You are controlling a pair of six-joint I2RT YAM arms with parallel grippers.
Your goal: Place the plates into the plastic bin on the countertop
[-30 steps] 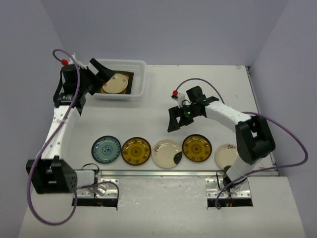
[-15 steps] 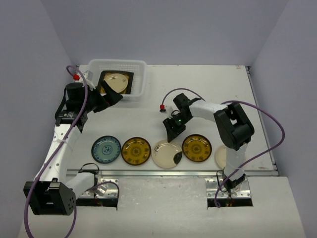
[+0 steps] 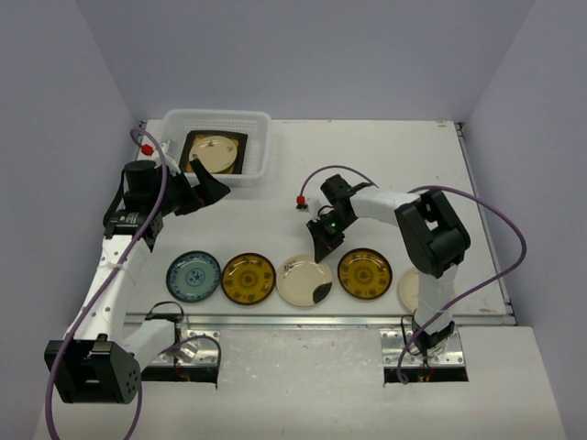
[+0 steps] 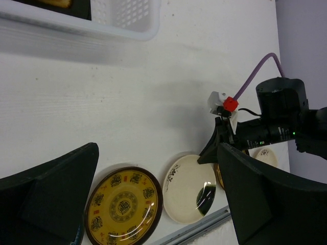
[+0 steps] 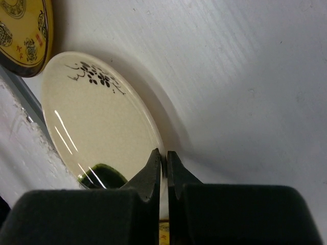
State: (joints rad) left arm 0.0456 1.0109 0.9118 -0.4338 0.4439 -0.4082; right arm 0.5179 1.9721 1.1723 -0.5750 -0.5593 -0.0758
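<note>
Along the countertop's (image 3: 385,156) near edge lie a blue patterned plate (image 3: 193,276), a yellow-brown one (image 3: 249,279), a cream plate with a dark mark (image 3: 303,282), a second yellow-brown plate (image 3: 365,273) and a cream plate (image 3: 413,291) partly under the right arm. My right gripper (image 3: 321,253) is shut on the far rim of the marked cream plate (image 5: 97,127), whose edge is pinched between the fingertips (image 5: 164,159). The plastic bin (image 3: 259,147) at the back left holds a dark-rimmed square plate (image 3: 213,153) with a round cream one on it. My left gripper (image 3: 207,189) hangs open just in front of the bin, holding nothing.
A metal rail (image 3: 303,321) runs along the near edge just in front of the row of plates. In the left wrist view the bin's corner (image 4: 127,20) is at the top, and the yellow-brown plate (image 4: 122,206) and marked cream plate (image 4: 191,189) lie below between the fingers.
My right gripper came down and left onto the marked cream plate and shut on its rim; the plate shifted slightly. My left gripper drew back from over the bin, still open.
</note>
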